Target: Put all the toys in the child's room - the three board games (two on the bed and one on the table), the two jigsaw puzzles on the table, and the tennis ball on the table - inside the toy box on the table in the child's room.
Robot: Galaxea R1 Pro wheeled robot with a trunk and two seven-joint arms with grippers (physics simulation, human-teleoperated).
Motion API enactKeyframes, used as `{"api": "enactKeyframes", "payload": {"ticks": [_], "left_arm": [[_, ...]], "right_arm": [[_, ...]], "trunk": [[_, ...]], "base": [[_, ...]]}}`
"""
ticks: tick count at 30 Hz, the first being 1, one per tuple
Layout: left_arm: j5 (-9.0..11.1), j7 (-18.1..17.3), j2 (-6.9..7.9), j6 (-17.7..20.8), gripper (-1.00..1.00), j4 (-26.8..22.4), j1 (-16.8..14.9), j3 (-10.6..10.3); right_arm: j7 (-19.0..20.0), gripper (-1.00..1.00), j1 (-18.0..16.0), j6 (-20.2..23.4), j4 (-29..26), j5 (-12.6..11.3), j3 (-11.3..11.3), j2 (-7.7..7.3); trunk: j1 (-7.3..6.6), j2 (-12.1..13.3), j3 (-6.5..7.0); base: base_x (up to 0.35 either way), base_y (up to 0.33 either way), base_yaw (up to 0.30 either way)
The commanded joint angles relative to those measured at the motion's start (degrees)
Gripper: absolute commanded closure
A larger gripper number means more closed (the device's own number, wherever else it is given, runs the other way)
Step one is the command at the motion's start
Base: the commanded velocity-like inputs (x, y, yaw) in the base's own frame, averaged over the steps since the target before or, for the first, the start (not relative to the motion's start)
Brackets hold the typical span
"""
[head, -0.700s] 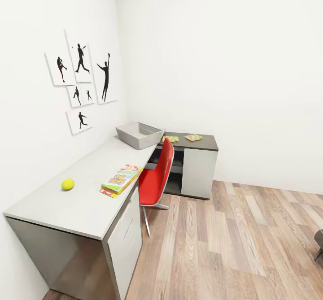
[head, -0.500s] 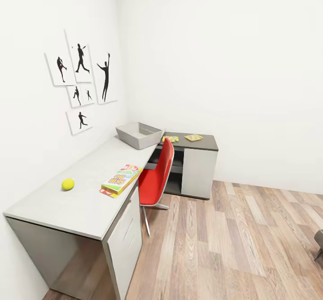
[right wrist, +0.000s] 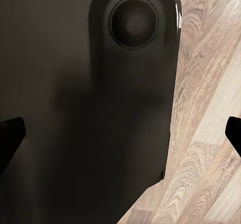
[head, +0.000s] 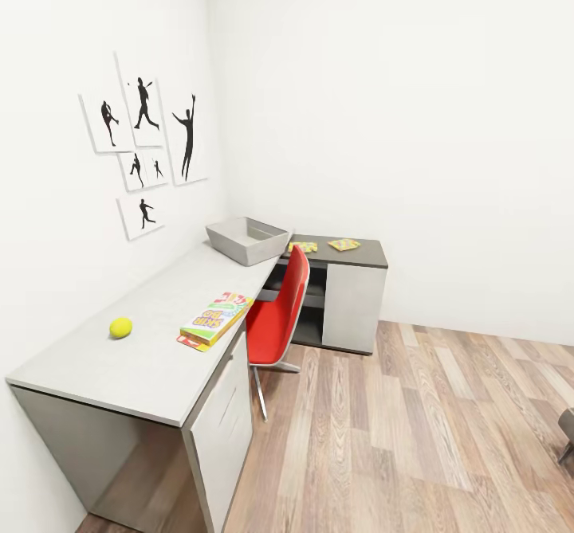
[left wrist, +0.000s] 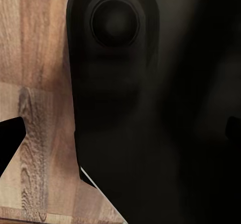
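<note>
On the table (head: 151, 358), the tennis ball (head: 120, 327) sits near the wall edge; a board game (head: 215, 319) overhangs the front edge. The toy box (head: 248, 240) stands at the inner corner — two jigsaw puzzles (head: 344, 244) lie on the dark section. Both grippers' fingertips (right wrist: 10, 136) stand wide apart — holding nothing.

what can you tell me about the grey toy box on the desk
The toy box is a shallow, lidless, light grey rectangular bin whose sides flare outward. It looks like smooth plastic or painted board, though the material cannot be told for sure. It stands upright at the far end of the desk's long light grey top, close to the corner of the room, turned at an angle to the desk edge. The part of its inside that shows looks empty. Nothing but the desk touches it.
</note>
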Motion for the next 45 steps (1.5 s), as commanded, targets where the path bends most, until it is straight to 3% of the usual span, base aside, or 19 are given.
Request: {"api": "enactKeyframes", "payload": {"ticks": [1, 14, 19, 28, 45], "left_arm": [[0.0, 0.0, 0.00, 0.0, -1.00, 0.0, 0.0, 0.0], [0.0, 0.0, 0.00, 0.0, -1.00, 0.0, 0.0, 0.0], [0.0, -0.1, 1.15, 0.0, -1.00, -0.2, 0.5, 0.0], [0.1, -0.1, 1.99, -0.1, -1.00, -0.3, 1.0, 0.1], [0.2, -0.2, 2.19, -0.1, -1.00, -0.3, 0.9, 0.1]], "right_arm": [[0.1, -1.00, 0.0, 0.0, 0.0, 0.0, 0.1, -0.01], [0.1, -1.00, 0.0, 0.0, 0.0, 0.0, 0.1, -0.01], [-0.2, -1.00, -1.2, 0.0, -0.7, 0.0, -0.4, 1.01], [-0.4, -1.00, -2.2, 0.1, -1.5, 0.1, -0.8, 1.73], [-0.5, -1.00, -2.5, 0.3, -1.8, 0.1, -0.9, 1.92]], "trunk": [[0.00, 0.0, -0.04], [0.00, 0.0, -0.04], [0.00, 0.0, -0.04], [0.00, 0.0, -0.04], [0.00, 0.0, -0.04]], "base": [[0.000, 0.000, 0.000], [0.000, 0.000, 0.000], [0.000, 0.000, -0.098], [0.000, 0.000, -0.222], [0.000, 0.000, -0.241]]}}
